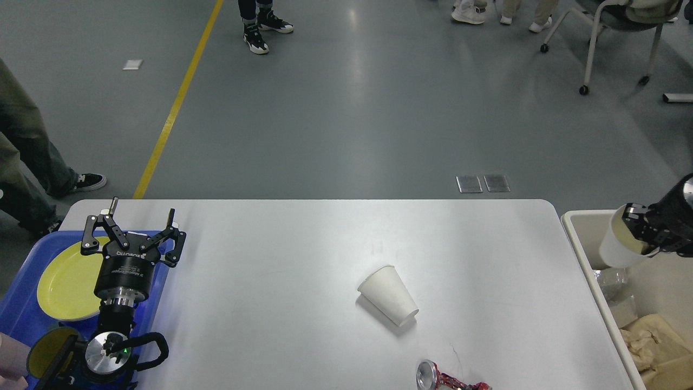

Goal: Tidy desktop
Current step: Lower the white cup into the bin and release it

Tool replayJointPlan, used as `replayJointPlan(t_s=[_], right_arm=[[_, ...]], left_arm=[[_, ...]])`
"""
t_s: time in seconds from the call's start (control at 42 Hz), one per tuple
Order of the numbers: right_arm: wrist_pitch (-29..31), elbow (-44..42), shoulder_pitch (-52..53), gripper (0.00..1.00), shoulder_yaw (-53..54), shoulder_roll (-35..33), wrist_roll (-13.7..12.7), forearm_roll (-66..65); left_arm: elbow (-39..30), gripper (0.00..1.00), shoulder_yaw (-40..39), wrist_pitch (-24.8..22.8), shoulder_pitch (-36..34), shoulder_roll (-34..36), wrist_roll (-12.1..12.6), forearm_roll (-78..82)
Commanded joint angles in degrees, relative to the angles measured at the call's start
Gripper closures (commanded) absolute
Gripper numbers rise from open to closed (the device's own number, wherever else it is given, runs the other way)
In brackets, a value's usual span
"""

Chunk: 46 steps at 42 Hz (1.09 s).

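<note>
The white desktop (281,254) fills the middle of the head view. A white paper cup (389,296) lies on its side right of centre. A crushed red can (444,380) lies at the front edge. My right gripper (640,233) is at the far right, shut on the rim of a second white paper cup (617,245), holding it over the beige bin (582,246). My left gripper (136,223) is open and empty above the blue tray (21,303) at the left.
The blue tray holds a yellow plate (65,281) and a small yellow dish (40,355). The beige bin holds crumpled paper and clear wrapping (649,336). People's legs and a chair stand on the grey floor beyond the table.
</note>
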Motion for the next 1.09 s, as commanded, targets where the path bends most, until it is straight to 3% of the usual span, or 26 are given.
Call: replayJointPlan(t_s=[0.0,0.214,0.476,0.714,0.904,1.071], right_arm=[[-1.1,-11.2,-11.6,1.0,3.0,-4.0,-0.3,-0.2],[-5.6,-28.0,-32.6,1.0,11.5,-5.3,-0.3,0.0],[-19.2,-38.8,-52.8,1.0,19.0,-4.4,-0.3,0.1],[-22.2,-56.7,-71.6,1.0,24.9,3.6,-0.3,0.7],[-22.5,-64.0,-77.8,1.0,28.3,7.0,-0.6,0.9],[-24.1,-64.2,-78.2,1.0,28.6,7.2,-1.2,1.0]], left_arm=[[0.0,0.04,0.0,0.0,0.0,0.1,0.0,0.0],[0.0,0.04,0.0,-0.1,0.0,0.0,0.0,0.0],[0.0,0.04,-0.1,-0.1,0.0,0.0,0.0,0.0],[0.0,0.04,0.0,0.0,0.0,0.0,0.0,0.0],[0.0,0.04,-0.1,0.0,0.0,0.0,0.0,0.0],[0.0,0.04,-0.1,-0.1,0.0,0.0,0.0,0.0]])
